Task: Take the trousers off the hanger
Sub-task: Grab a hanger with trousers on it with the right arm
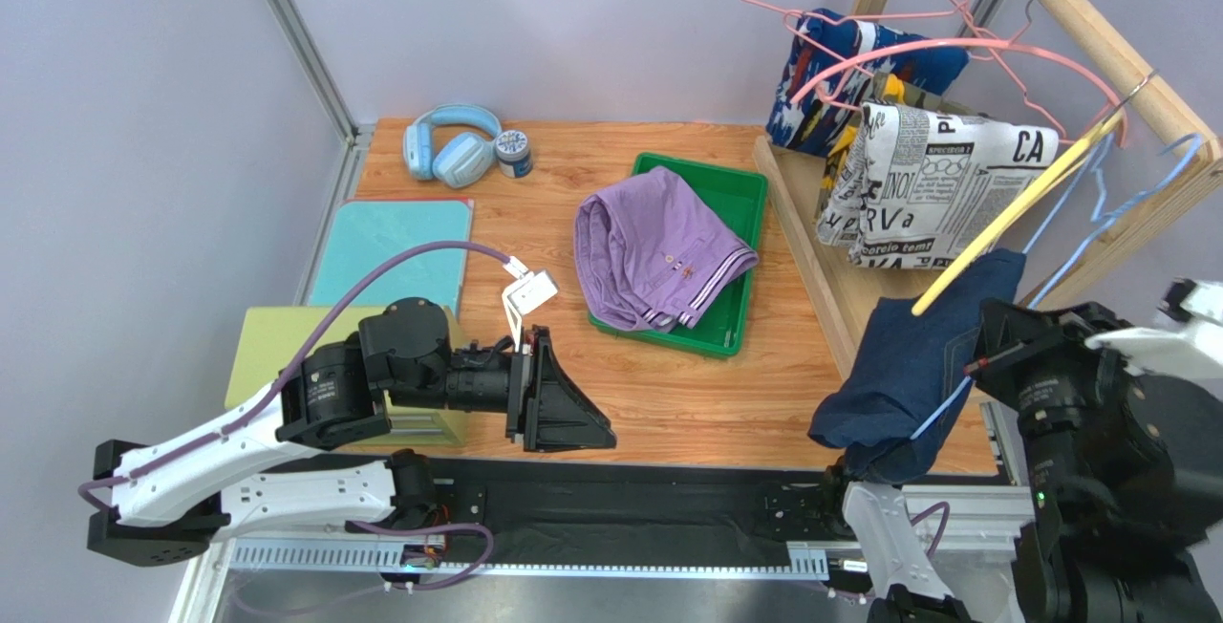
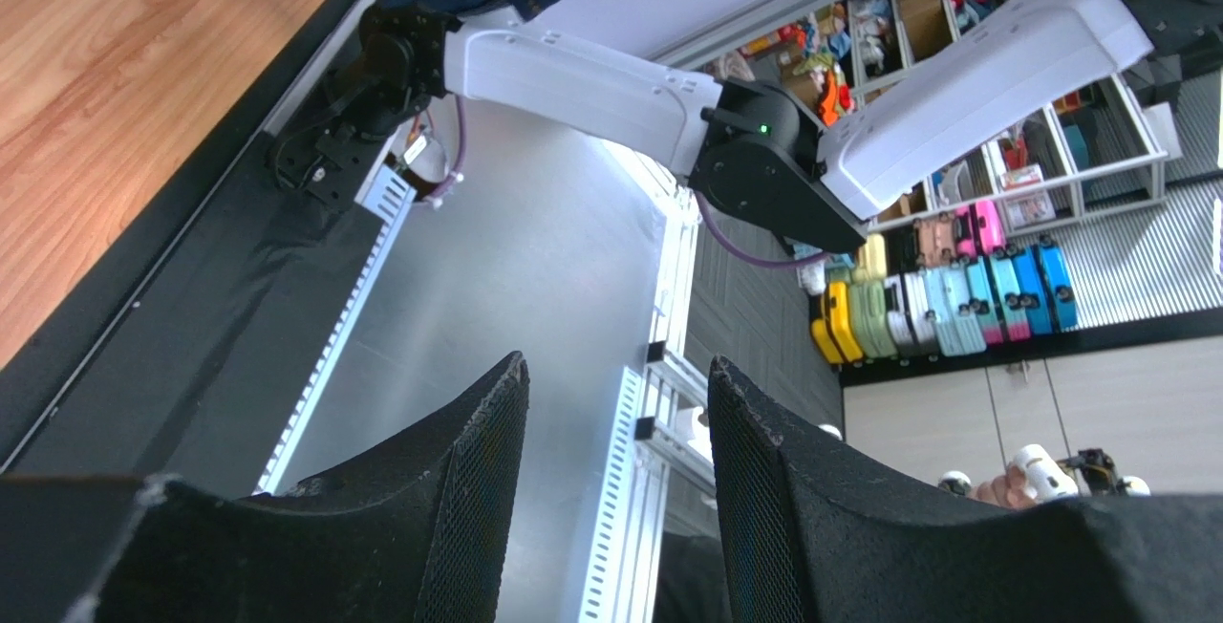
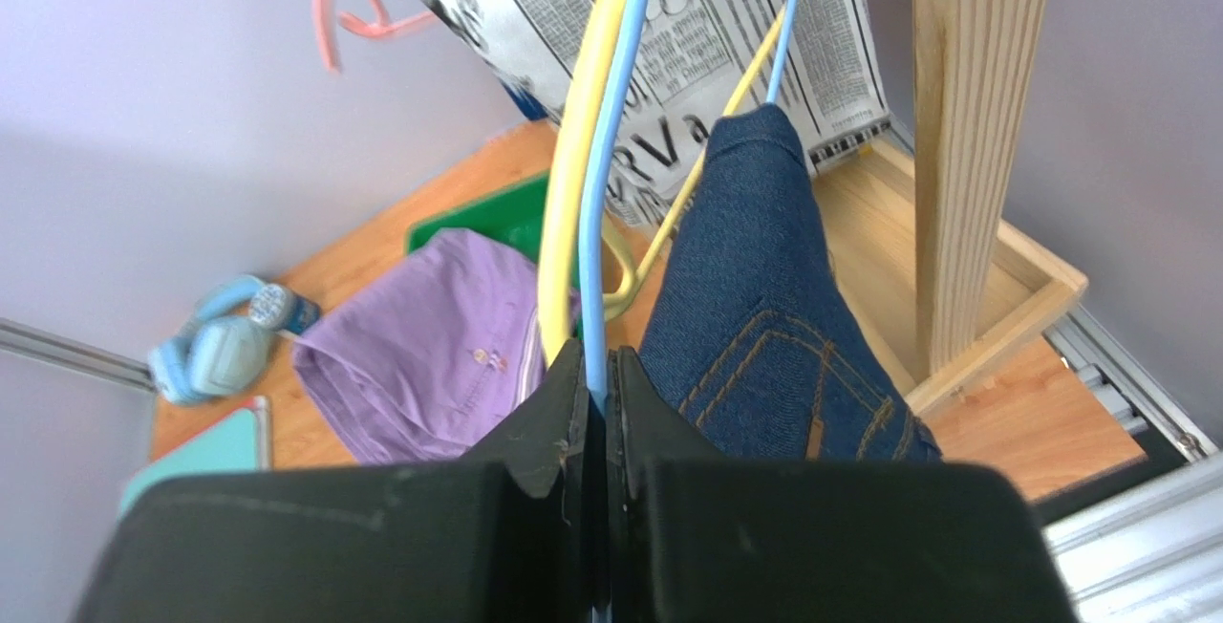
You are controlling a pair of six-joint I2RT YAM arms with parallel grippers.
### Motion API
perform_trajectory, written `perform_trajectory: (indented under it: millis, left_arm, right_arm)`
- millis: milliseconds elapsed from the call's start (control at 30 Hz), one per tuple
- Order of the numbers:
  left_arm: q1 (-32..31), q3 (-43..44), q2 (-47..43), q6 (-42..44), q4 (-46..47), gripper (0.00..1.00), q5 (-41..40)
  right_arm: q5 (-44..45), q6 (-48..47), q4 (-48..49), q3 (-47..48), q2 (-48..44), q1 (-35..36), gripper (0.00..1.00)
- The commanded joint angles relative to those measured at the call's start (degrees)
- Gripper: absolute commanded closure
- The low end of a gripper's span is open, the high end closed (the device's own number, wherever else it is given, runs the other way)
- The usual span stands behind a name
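Note:
The dark blue denim trousers (image 1: pixel 905 365) hang over a blue wire hanger (image 1: pixel 940 405) at the table's front right. My right gripper (image 1: pixel 982 365) is shut on that hanger's wire (image 3: pixel 600 222), with the denim (image 3: pixel 761 308) draped just right of the jaws. The purple trousers (image 1: pixel 653 251) lie in a green tray (image 1: pixel 732 193). The newsprint pair (image 1: pixel 933 179) hangs on the rack by a pink hanger (image 1: pixel 1005 229). The blue-white-red pair (image 1: pixel 840 71) hangs behind on a pink hanger, with a bit of camouflage pair (image 1: pixel 844 150) between. My left gripper (image 1: pixel 574 415) is open and empty over the front middle.
A wooden rack (image 1: pixel 1106 43) with pink hangers (image 1: pixel 861 0) stands at the back right, on a wooden base (image 1: pixel 818 243). Blue headphones (image 1: pixel 452 143) and a small jar (image 1: pixel 514 153) sit at the back left. A teal book (image 1: pixel 391 251) and yellow-green block (image 1: pixel 273 344) lie at the left.

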Motion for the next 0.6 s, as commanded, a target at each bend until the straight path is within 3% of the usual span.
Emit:
perform_trajectory:
  millis: [0,167,433,567]
  left_arm:
    - [-0.23,-0.29,-0.02,0.75,2.11,0.44,2.9]
    - [-0.32,-1.18,-2.3,0.66,2.2,0.44,2.81]
    - [-0.23,-1.09,-5.03,0.31,2.02,0.44,3.16]
    - [-0.23,-0.39,-5.38,0.84,2.55,0.44,3.08]
  right_arm:
    - [-2.62,2.06,-4.77,13.13,2.37,-0.49,1.0]
    - [-12.88,2.5,-11.01,23.25,6.06,-3.21,1.0]
    - [-33.28,2.33,-9.97,24.14,5.89,-8.31,1.0]
    - [-46.09,3.81,-4.27,18.45,5.19,-7.88,1.0]
